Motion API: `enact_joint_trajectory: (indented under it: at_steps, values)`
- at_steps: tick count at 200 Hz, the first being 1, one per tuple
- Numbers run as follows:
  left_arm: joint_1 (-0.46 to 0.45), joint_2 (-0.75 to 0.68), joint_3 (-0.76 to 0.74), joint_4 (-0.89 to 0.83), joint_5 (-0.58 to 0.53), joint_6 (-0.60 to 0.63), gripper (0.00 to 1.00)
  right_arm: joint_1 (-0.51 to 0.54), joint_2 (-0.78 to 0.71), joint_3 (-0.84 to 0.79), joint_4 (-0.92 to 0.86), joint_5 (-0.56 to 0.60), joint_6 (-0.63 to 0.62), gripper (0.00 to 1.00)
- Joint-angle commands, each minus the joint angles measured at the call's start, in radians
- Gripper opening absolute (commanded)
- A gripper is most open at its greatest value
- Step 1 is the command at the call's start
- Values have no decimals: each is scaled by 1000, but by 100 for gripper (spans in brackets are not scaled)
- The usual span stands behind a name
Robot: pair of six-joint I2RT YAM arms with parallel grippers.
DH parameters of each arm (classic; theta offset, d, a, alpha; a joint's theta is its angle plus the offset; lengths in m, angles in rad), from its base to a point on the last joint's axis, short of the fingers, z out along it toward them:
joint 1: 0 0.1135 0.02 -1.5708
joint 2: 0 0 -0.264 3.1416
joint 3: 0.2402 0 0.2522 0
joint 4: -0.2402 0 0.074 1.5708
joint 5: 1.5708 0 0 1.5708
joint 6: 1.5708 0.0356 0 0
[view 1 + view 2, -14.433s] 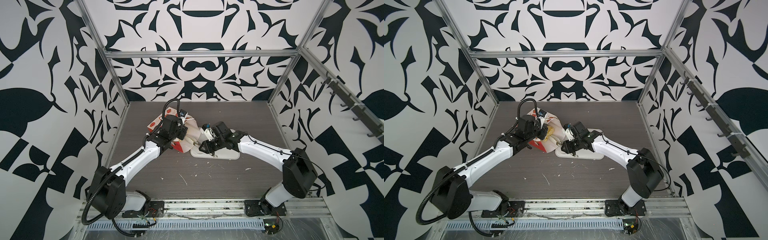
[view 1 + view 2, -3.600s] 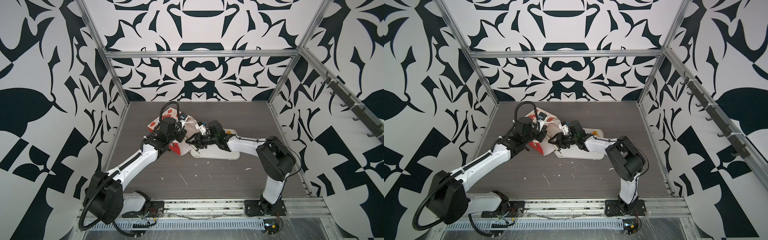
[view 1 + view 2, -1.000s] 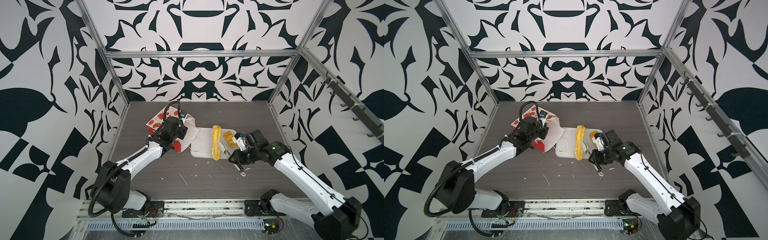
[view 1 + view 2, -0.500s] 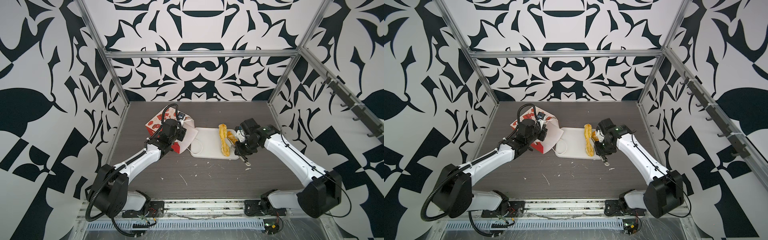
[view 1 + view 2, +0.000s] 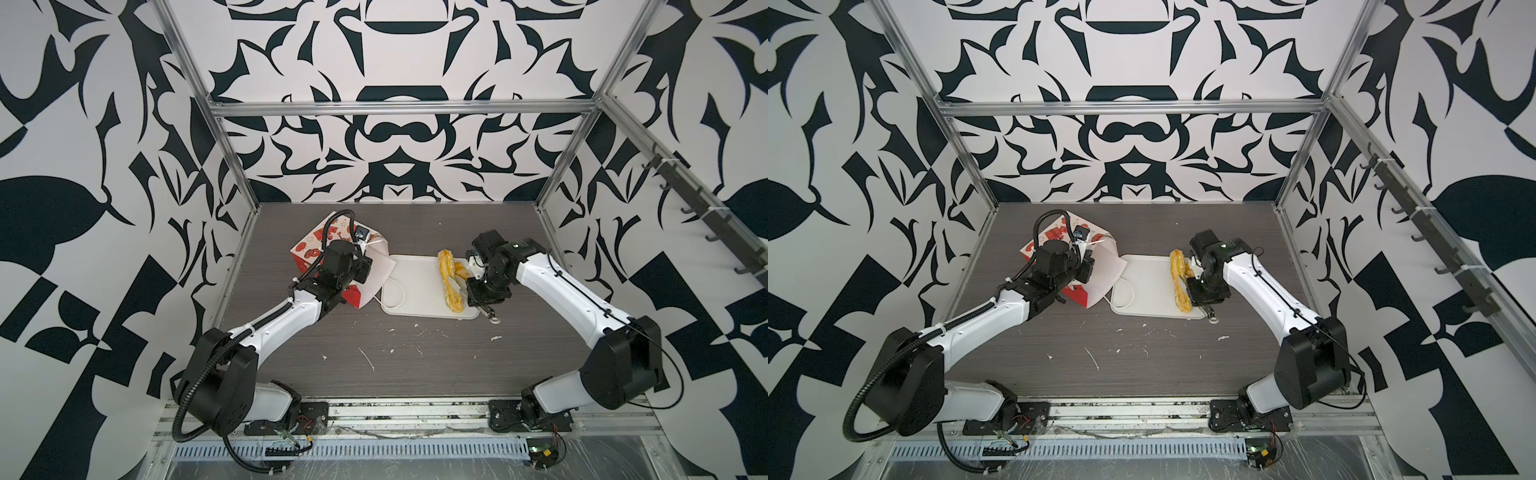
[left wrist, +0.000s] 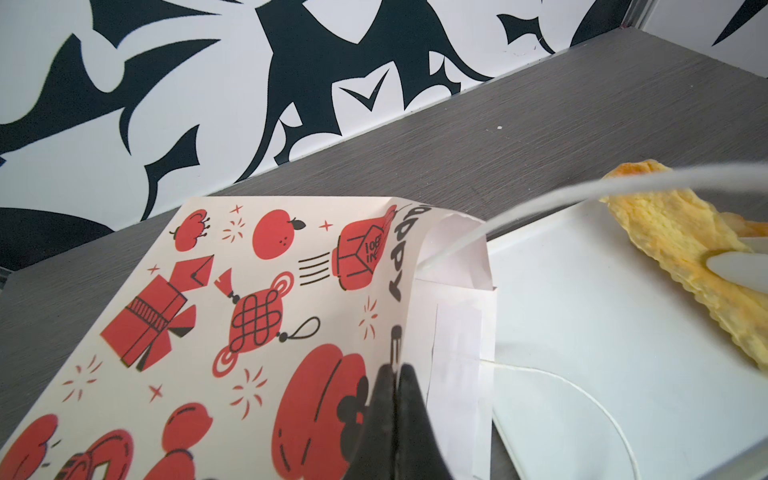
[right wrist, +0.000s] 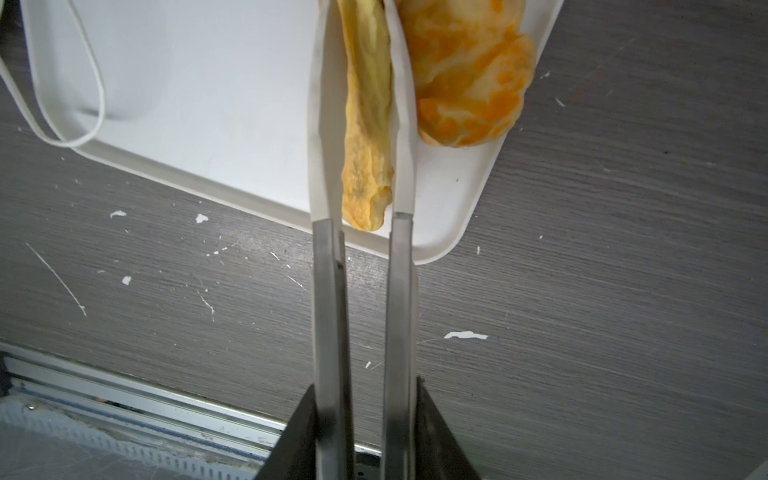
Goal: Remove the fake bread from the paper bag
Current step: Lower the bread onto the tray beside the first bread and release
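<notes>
While the left gripper (image 6: 395, 399) is pinched tight on the upper lip of the paper bag (image 5: 309, 249), it grips only a fold of thin paper. The bag lies on its side at nine o'clock from the white tray (image 5: 415, 286), twelve being the back wall, with its mouth toward the tray. A hard pull could tear the lip or let it slip, and the mouth would then sag shut over whatever bread remains inside, which no view shows. One white cord handle (image 5: 397, 291) loops onto the tray near eight o'clock, where tongs heading for the mouth could snag it and drag the bag.

Two pieces are out. The long twist (image 7: 368, 104) lies along the tray's three o'clock side, one end at the rim near five o'clock. An orange marbled pastry (image 7: 469, 75) lies just beside it at two o'clock, right at the rim.

The right gripper (image 7: 363, 415) clamps metal tongs (image 7: 326, 291), whose white tips stand narrowly apart on either side of the twist. Whether they press it I cannot tell. If the tips cling as they withdraw, the twist may tip over the rim or shove the orange pastry off.

The tabletop (image 5: 415, 374) is dark grey wood-grain, littered with white flecks (image 5: 368, 359). Black-and-white patterned walls (image 5: 83, 124) in an aluminium frame (image 5: 399, 109) enclose it, and a hook rail (image 5: 702, 203) runs along the wall at three o'clock.
</notes>
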Motion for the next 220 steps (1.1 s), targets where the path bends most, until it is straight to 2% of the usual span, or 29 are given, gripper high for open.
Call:
enact_joint_trajectory:
  at_steps: [1,68,173,220]
  values:
    - [10,-17,-21,25,6,-21,0,10,-2,47,-3,6,0,39]
    - [15,-7,-22,36,14,-26,0,21,-22,33,51,-72,39,41]
    - [17,4,-9,32,25,-29,0,60,-48,-34,180,-237,92,37]
    - [17,7,-1,28,28,-31,0,79,-94,-65,312,-316,137,37]
